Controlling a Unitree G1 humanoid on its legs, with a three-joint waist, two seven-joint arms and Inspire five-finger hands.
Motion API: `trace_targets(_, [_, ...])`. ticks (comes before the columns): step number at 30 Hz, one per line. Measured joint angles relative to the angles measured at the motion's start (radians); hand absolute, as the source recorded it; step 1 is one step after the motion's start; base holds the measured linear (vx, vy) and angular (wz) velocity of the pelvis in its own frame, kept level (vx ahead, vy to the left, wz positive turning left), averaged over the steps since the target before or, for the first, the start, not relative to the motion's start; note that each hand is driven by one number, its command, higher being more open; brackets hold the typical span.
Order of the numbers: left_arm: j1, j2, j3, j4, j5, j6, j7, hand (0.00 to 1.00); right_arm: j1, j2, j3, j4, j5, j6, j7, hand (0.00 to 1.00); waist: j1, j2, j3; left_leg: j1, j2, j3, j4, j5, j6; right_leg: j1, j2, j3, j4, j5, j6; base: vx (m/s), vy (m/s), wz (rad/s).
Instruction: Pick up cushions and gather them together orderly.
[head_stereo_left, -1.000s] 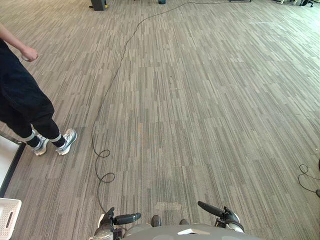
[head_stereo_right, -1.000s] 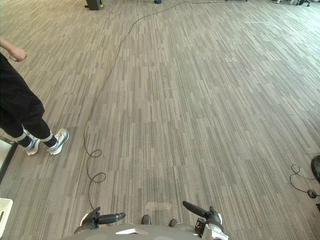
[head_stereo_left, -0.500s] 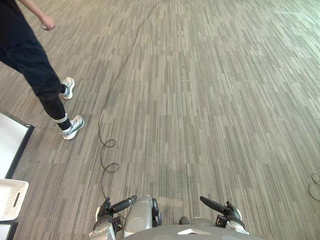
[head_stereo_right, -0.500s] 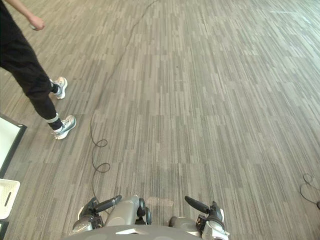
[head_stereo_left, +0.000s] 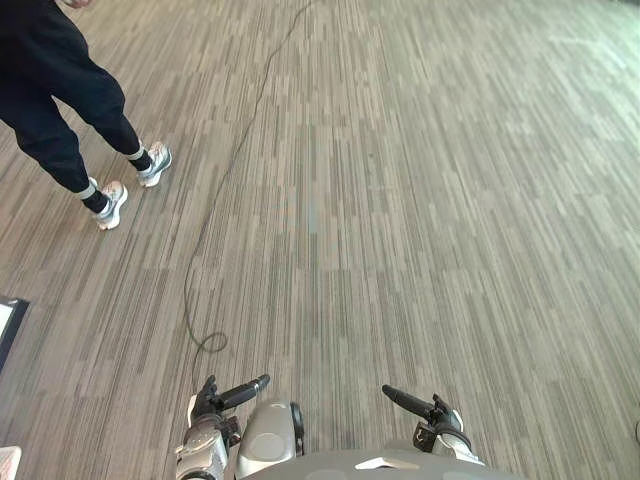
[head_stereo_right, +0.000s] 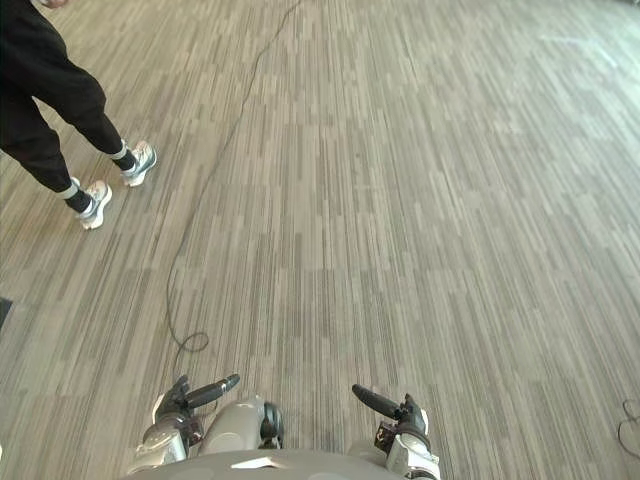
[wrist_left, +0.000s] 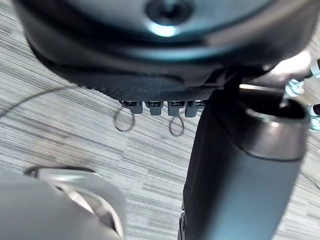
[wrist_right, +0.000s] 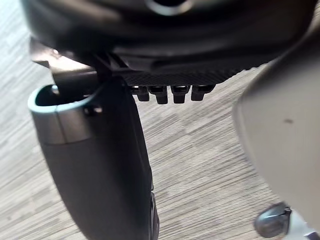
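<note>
Cushions: cannot tell where they lie, so their direction and the nearer hand stay unknown; left hand (head_stereo_left: 232, 395) and right hand (head_stereo_left: 410, 402) hang low over carpet (head_stereo_left: 420, 200), fingers relaxed, holding nothing; person (head_stereo_left: 50, 90) ahead on the left

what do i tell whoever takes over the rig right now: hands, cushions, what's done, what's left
Left hand: open, fingers relaxed, holding nothing, low by the body.
Right hand: open, holding nothing, low by the body.
Cushions: where they are I cannot tell. Ahead lies striped carpet floor, with a person standing at the far left.
Done: nothing picked up or gathered that the pictures show.
Left: find the cushions, pick them up and gather them in order. Mind the person.
</note>
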Motion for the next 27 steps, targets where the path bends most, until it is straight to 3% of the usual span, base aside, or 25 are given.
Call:
trace_targets(1, [-0.001, 0.0, 0.0, 0.002, 0.0, 0.0, -0.001, 1.0, 0.0, 0.0, 0.0, -0.002, 0.0, 0.0, 0.0, 1.0, -0.001, 0.001, 0.001, 0.01, 0.001, -0.001, -0.006, -0.002, -0.003, -0.01, 0.002, -0.012, -0.004, -0.004, -0.005, 0.36, -0.099, 0.01])
trace_targets(2, [-0.004, 0.001, 0.0, 0.012, 0.0, -0.001, -0.005, 1.0, 0.001, 0.0, -0.003, -0.017, 0.0, -0.004, 0.0, 1.0, -0.012, 0.001, 0.002, 0.07, 0.01, -0.003, -0.046, -0.012, -0.021, -0.073, 0.005, -0.084, -0.062, -0.029, -0.017, 0.46, -0.144, 0.09])
trace_targets(3, [-0.006, 0.0, 0.001, 0.028, 0.0, -0.001, -0.004, 1.0, 0.0, -0.001, -0.023, -0.025, 0.0, -0.005, 0.0, 1.0, -0.026, 0.006, 0.004, 0.127, 0.022, -0.006, -0.081, -0.025, -0.046, -0.127, 0.01, -0.152, -0.19, -0.04, -0.023, 0.42, -0.138, 0.11])
trace_targets(5, [-0.014, -0.002, 0.011, 0.046, 0.001, 0.0, -0.004, 1.0, 0.001, -0.01, -0.044, -0.015, -0.001, -0.006, -0.001, 1.0, -0.027, 0.008, 0.005, 0.184, 0.026, -0.006, -0.124, -0.034, -0.065, -0.162, 0.023, -0.198, -0.344, -0.038, -0.031, 0.42, -0.119, 0.14])
trace_targets(6, [-0.017, -0.005, 0.013, 0.064, 0.001, 0.0, -0.004, 1.0, 0.0, -0.023, -0.072, 0.001, 0.012, 0.001, 0.004, 1.0, -0.032, 0.019, 0.005, 0.252, 0.034, -0.008, -0.181, -0.04, -0.093, -0.188, 0.051, -0.219, -0.537, -0.017, -0.042, 0.62, -0.181, 0.27])
trace_targets(7, [-0.017, -0.009, 0.014, 0.079, 0.007, 0.001, -0.004, 1.0, 0.002, -0.027, -0.087, 0.004, 0.014, 0.001, 0.001, 1.0, -0.042, 0.028, 0.004, 0.304, 0.036, -0.017, -0.224, -0.044, -0.104, -0.184, 0.092, -0.205, -0.643, 0.086, -0.074, 0.81, -0.238, 0.33])
trace_targets(8, [-0.016, -0.015, 0.018, 0.084, 0.013, 0.003, -0.004, 1.0, 0.001, -0.031, -0.085, 0.005, 0.013, 0.002, 0.0, 1.0, -0.049, 0.039, 0.005, 0.322, 0.041, -0.03, -0.236, -0.044, -0.105, -0.173, 0.108, -0.195, -0.649, 0.141, -0.106, 0.72, -0.209, 0.2])
trace_targets(9, [-0.016, -0.028, 0.023, 0.099, 0.017, 0.009, -0.004, 1.0, -0.009, -0.053, -0.082, 0.007, 0.006, 0.007, 0.001, 1.0, -0.049, 0.077, 0.003, 0.345, 0.077, -0.046, -0.246, -0.029, -0.124, -0.157, 0.13, -0.213, -0.628, 0.116, -0.144, 0.76, -0.233, 0.16])
trace_targets(10, [-0.025, -0.047, 0.034, 0.1, 0.034, 0.016, -0.019, 1.0, -0.028, -0.064, -0.077, 0.024, -0.015, 0.004, 0.0, 1.0, -0.05, 0.098, 0.006, 0.337, 0.091, -0.094, -0.205, 0.045, -0.162, -0.154, 0.13, -0.222, -0.572, 0.051, -0.153, 0.88, -0.291, 0.19])
trace_targets(12, [-0.032, -0.072, 0.056, 0.099, 0.037, 0.018, -0.016, 1.0, -0.028, -0.065, -0.08, 0.023, -0.014, 0.009, 0.001, 1.0, -0.057, 0.123, 0.004, 0.283, 0.119, -0.178, 0.005, 0.163, -0.151, -0.068, 0.139, -0.244, -0.574, -0.021, -0.152, 0.77, -0.255, 0.28])
trace_targets(13, [-0.031, -0.071, 0.06, 0.089, 0.039, 0.018, -0.016, 1.0, -0.024, -0.07, -0.06, 0.023, -0.023, 0.013, 0.005, 1.0, -0.056, 0.132, 0.005, 0.206, 0.136, -0.231, 0.205, 0.258, -0.155, -0.001, 0.156, -0.246, -0.616, -0.056, -0.147, 0.49, -0.145, 0.07])
trace_targets(14, [-0.029, -0.079, 0.061, 0.069, 0.043, 0.017, -0.017, 1.0, -0.026, -0.079, -0.033, 0.022, -0.024, 0.015, 0.006, 1.0, -0.048, 0.145, 0.014, 0.085, 0.161, -0.275, 0.489, 0.286, -0.185, 0.078, 0.194, -0.239, -0.663, -0.082, -0.154, 0.47, -0.126, -0.1])
trace_targets(15, [-0.029, -0.081, 0.063, 0.06, 0.044, 0.017, -0.018, 1.0, -0.028, -0.079, -0.026, 0.022, -0.024, 0.014, 0.005, 1.0, -0.047, 0.151, 0.018, 0.033, 0.177, -0.277, 0.597, 0.272, -0.185, 0.116, 0.21, -0.234, -0.684, -0.09, -0.158, 0.55, -0.103, -0.27])
trace_targets(16, [-0.028, -0.077, 0.063, 0.05, 0.045, 0.017, -0.019, 1.0, -0.031, -0.076, -0.013, 0.023, -0.022, 0.012, 0.004, 1.0, -0.041, 0.149, 0.021, -0.023, 0.186, -0.272, 0.687, 0.244, -0.18, 0.162, 0.225, -0.222, -0.707, -0.1, -0.164, 0.52, -0.047, -0.36])
trace_targets(17, [-0.027, -0.065, 0.057, 0.027, 0.052, 0.017, -0.019, 1.0, -0.033, -0.061, 0.015, 0.028, -0.019, 0.016, 0.0, 1.0, -0.033, 0.12, 0.033, -0.116, 0.191, -0.239, 0.74, 0.193, -0.161, 0.257, 0.232, -0.203, -0.761, -0.114, -0.157, 0.58, -0.035, -0.36])
trace_targets(19, [-0.017, -0.049, 0.055, -0.02, 0.048, 0.014, -0.019, 1.0, -0.034, -0.037, 0.043, 0.036, -0.015, 0.018, -0.004, 1.0, -0.017, 0.087, 0.035, -0.25, 0.19, -0.199, 0.643, 0.133, -0.13, 0.357, 0.23, -0.167, -0.841, -0.128, -0.142, 0.55, 0.016, -0.49])
trace_targets(20, [-0.018, -0.047, 0.054, -0.042, 0.047, 0.008, -0.019, 1.0, -0.041, -0.031, 0.053, 0.038, -0.005, 0.022, -0.004, 1.0, -0.011, 0.082, 0.039, -0.317, 0.178, -0.182, 0.511, 0.117, -0.122, 0.406, 0.22, -0.142, -0.875, -0.14, -0.124, 0.56, 0.117, -0.55])
trace_targets(23, [-0.021, -0.05, 0.051, -0.05, 0.04, 0.001, -0.019, 1.0, -0.04, -0.026, 0.052, 0.045, -0.001, 0.032, -0.008, 1.0, 0.003, 0.074, 0.041, -0.362, 0.113, -0.168, 0.167, 0.147, -0.118, 0.469, 0.164, -0.086, -0.896, -0.184, -0.079, 0.54, 0.24, -0.57])
trace_targets(24, [-0.021, -0.051, 0.052, -0.05, 0.03, -0.005, -0.018, 1.0, -0.038, -0.023, 0.054, 0.048, -0.001, 0.038, -0.011, 1.0, 0.013, 0.069, 0.039, -0.368, 0.087, -0.178, 0.082, 0.255, -0.113, 0.494, 0.136, -0.056, -0.903, -0.21, -0.061, 0.61, 0.329, -0.75])
trace_targets(25, [-0.018, -0.051, 0.049, -0.047, 0.031, -0.008, -0.018, 1.0, -0.035, -0.02, 0.053, 0.051, -0.001, 0.041, -0.011, 1.0, 0.022, 0.065, 0.025, -0.353, 0.071, -0.165, 0.076, 0.298, -0.099, 0.503, 0.124, -0.022, -0.909, -0.217, -0.066, 0.64, 0.295, -0.67])
trace_targets(26, [-0.024, -0.041, 0.048, -0.044, 0.032, -0.008, -0.015, 1.0, -0.035, -0.001, 0.071, 0.06, -0.002, 0.042, -0.005, 1.0, 0.012, 0.035, 0.007, -0.36, 0.057, -0.135, 0.096, 0.251, -0.087, 0.485, 0.099, 0.034, -0.912, -0.183, -0.095, 0.52, 0.226, -0.52])
trace_targets(27, [-0.024, -0.039, 0.048, -0.044, 0.033, -0.008, -0.017, 1.0, -0.04, -0.002, 0.083, 0.067, -0.005, 0.046, 0.003, 1.0, 0.013, 0.033, 0.005, -0.361, 0.066, -0.123, 0.129, 0.215, -0.071, 0.475, 0.099, 0.077, -0.902, -0.148, -0.099, 0.64, 0.321, -0.37])
